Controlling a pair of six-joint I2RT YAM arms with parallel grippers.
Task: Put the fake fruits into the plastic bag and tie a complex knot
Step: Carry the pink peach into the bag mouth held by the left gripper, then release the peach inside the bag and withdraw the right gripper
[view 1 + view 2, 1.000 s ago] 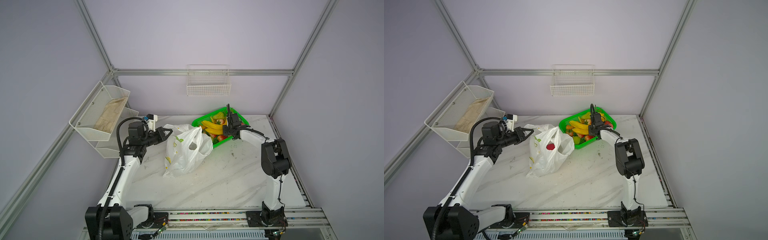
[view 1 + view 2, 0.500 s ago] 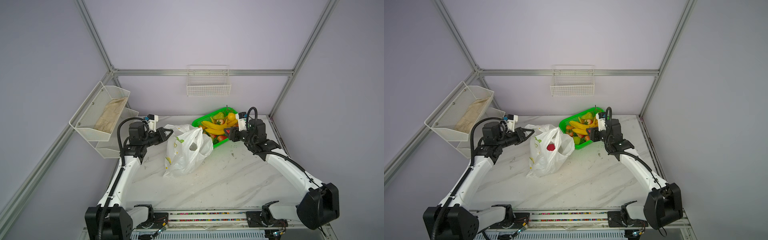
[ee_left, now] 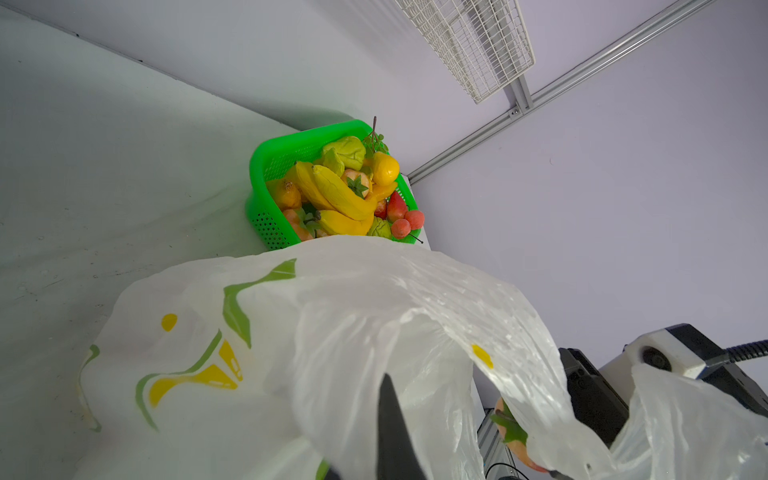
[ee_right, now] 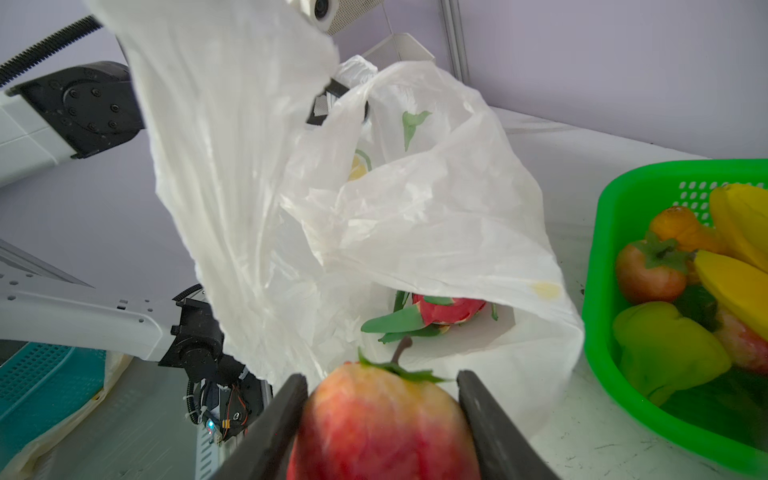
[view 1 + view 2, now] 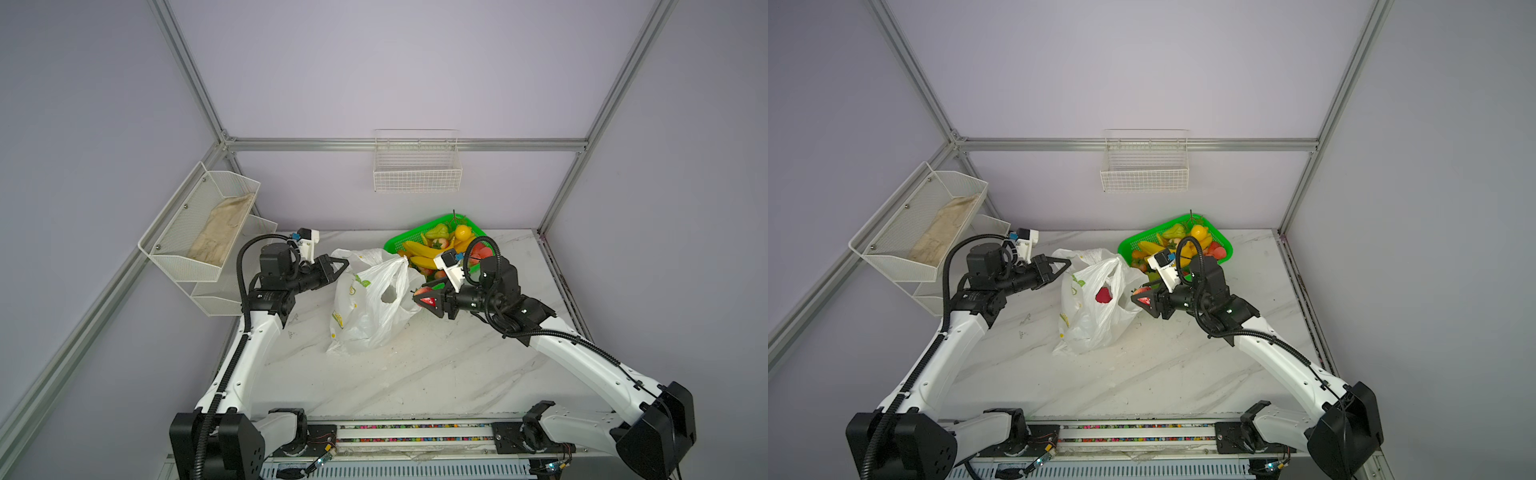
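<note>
We find bright, even, diffuse lighting throughout; shadows on the counter (image 5: 415, 374) soft; wrist views wide-angle distorted; close apple (image 4: 382, 424) blurred.

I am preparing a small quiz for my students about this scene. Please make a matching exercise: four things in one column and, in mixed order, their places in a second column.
Things
1. apple
2. dragon fruit
3. bananas
4. beige cloth

Places
A. in the green basket
B. in the wire shelf on the wall
C. between the jaws of the right gripper
D. inside the plastic bag

Pairs: 1-C, 2-D, 3-A, 4-B
</note>
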